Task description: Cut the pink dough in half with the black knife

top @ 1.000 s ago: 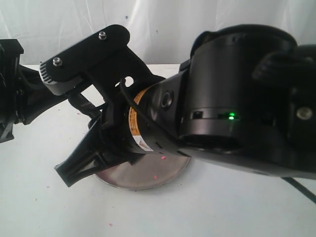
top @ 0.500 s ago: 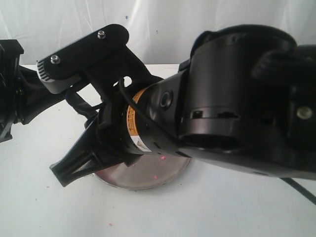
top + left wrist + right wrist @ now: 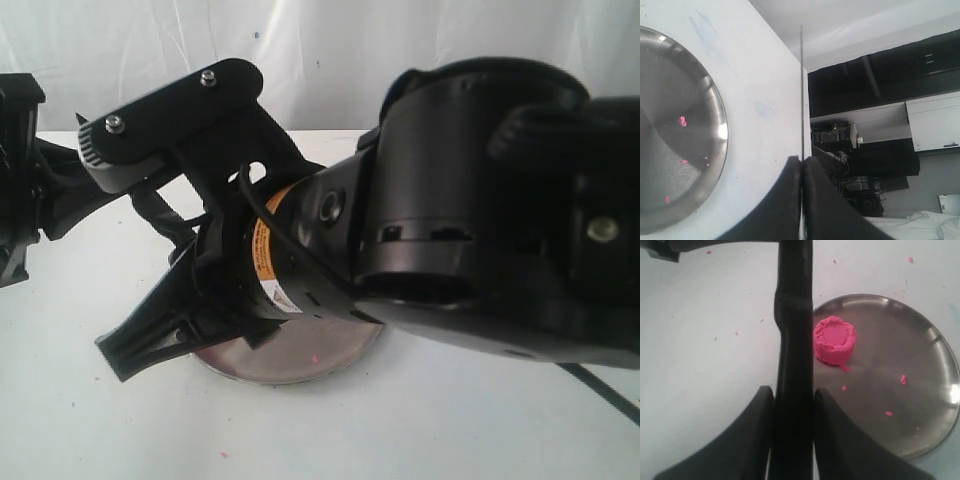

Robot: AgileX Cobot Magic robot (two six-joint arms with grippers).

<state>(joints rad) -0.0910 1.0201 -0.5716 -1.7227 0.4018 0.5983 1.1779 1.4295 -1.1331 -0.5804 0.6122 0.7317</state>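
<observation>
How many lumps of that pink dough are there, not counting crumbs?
1: the dough sits on the plate near its rim, beside the knife. The knife covers some plate, so more may be hidden.

The right arm (image 3: 470, 200) hides the dough (image 3: 834, 340) (wholly) and the far part of the plate (image 3: 290, 365) in the exterior view; both ends of the knife (image 3: 795, 330) leave the right wrist view.

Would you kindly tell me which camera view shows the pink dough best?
The right wrist view: the pink dough sits whole, in plain sight, on the steel plate. In the exterior view the arms hide it; the left wrist view shows only plate and crumbs.
</observation>
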